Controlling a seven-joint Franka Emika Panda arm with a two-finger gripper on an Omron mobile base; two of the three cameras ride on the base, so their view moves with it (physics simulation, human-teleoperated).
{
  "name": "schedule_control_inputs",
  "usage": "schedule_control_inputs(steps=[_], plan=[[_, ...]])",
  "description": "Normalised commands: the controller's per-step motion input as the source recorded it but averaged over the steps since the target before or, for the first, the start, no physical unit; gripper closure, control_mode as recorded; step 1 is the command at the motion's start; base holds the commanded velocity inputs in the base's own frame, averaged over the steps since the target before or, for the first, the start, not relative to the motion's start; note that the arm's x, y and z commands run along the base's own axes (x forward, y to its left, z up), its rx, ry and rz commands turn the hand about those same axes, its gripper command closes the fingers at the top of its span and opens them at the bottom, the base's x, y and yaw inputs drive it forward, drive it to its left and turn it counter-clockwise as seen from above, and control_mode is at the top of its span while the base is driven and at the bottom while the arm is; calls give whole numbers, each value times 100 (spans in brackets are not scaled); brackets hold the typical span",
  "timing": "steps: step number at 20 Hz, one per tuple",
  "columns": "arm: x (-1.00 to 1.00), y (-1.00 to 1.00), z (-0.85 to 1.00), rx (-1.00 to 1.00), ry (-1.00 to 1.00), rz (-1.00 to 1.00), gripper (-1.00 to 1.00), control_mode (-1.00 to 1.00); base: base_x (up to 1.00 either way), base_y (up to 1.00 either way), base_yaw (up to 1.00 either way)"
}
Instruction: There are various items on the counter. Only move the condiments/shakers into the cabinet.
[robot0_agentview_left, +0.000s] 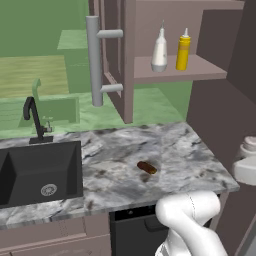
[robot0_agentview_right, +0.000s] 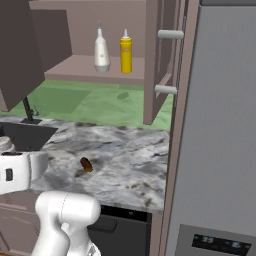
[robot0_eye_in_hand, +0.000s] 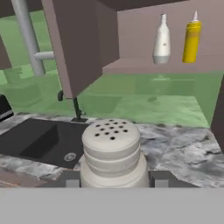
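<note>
Hand (robot0_eye_in_hand: 113, 181) is grasping the grey-white shaker (robot0_eye_in_hand: 112, 151), fingers clenched on its base at both sides; shaker is sitting upright, perforated top facing up, held above the near edge of the surface (robot0_agentview_left: 165, 145), not touching it. In the right base view the shaker's top (robot0_agentview_right: 5, 145) is peeking out at the far left by the white wrist.

Surface is grey-white marbled stone, w/ a black sink (robot0_agentview_left: 35, 172) set into its left part and a dark faucet (robot0_agentview_left: 34, 120) standing behind the sink. Small brown lump (robot0_agentview_left: 147, 167) is lying alone mid-surface, well apart from the sink.

Cabinet (robot0_agentview_left: 175, 30) is hanging above the far right of the surface, brownish-mauve, door (robot0_agentview_left: 117, 55) standing open w/ a long grey bar handle (robot0_agentview_left: 94, 60). On its shelf (robot0_agentview_left: 200, 70): white bottle (robot0_agentview_left: 160, 50) and yellow squeeze bottle (robot0_agentview_left: 183, 50), both upright, just beside each other, white one on the left.

Room: green back wall behind the surface, grey fridge (robot0_agentview_right: 220, 125) rising at the right, dark appliance front (robot0_agentview_left: 135, 232) under the surface's near edge.
</note>
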Motion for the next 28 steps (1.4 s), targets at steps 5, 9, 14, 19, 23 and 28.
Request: schedule_control_inputs(steps=[5,9,14,19,23,28], plan=[[-3,13,59,-2,-48,-1,100,-100,0,0,0],[16,25,61,0,-39,-5,100,-100,0,0,0],[64,18,34,2,-17,-9,100,-100,0,0,0],[100,0,0,4,10,-7,100,-100,0,0,0],[92,0,0,0,15,-6,100,-100,0,0,0],[43,9,9,0,12,0,100,-100,0,0,0]])
